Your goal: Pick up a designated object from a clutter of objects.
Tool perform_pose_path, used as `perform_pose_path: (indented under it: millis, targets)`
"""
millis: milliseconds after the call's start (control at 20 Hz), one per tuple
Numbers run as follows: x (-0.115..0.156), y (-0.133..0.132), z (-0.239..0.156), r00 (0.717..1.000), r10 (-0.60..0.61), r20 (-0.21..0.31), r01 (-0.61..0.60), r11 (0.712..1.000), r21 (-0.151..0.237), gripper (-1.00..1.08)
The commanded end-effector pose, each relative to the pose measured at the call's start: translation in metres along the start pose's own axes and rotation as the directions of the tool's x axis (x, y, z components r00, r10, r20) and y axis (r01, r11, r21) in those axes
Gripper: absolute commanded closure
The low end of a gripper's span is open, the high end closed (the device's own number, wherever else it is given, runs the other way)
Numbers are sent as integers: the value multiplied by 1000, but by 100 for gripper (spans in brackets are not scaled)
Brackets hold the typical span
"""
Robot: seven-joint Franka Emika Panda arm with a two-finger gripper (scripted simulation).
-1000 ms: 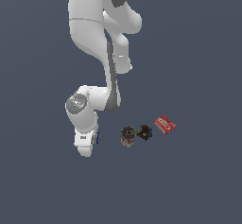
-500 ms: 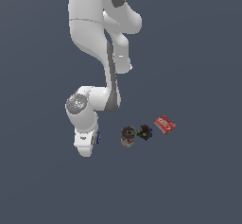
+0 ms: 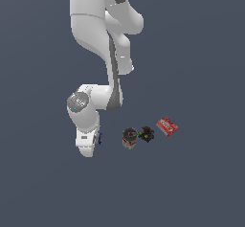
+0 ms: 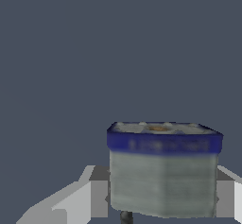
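Note:
The designated object is a pale grey-white piece with a dark blue band at one end. In the wrist view it sits between my two fingers, touching both. In the exterior view my gripper points down at the left of the clutter and hides nearly all of the object; only a blue sliver shows beside it. The round dark can, the black multicoloured lump and the flat red packet lie in a row to the exterior view's right, apart from the gripper.
The white arm rises above the gripper, with the elbow up and to the left of the can. The floor is plain dark grey-blue.
Almost nothing has changed; the gripper stays low around the grey-white piece with only a slight shift of the wrist. The can, lump and packet have not moved.

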State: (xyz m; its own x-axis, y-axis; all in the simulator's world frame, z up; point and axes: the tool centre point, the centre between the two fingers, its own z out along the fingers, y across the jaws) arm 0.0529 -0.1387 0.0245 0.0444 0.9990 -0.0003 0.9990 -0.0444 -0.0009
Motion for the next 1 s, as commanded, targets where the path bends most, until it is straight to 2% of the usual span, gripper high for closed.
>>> perform_pose_path:
  millis: [0, 400, 950]
  targets:
    - [3, -3, -9, 1000, 0, 1, 0, 1000, -1, 108]
    - [16, -20, -56, 1000, -1, 3, 1, 1000, 0, 108]
    - [44, -53, -150, 1000, -2, 4, 2, 1000, 1, 108]
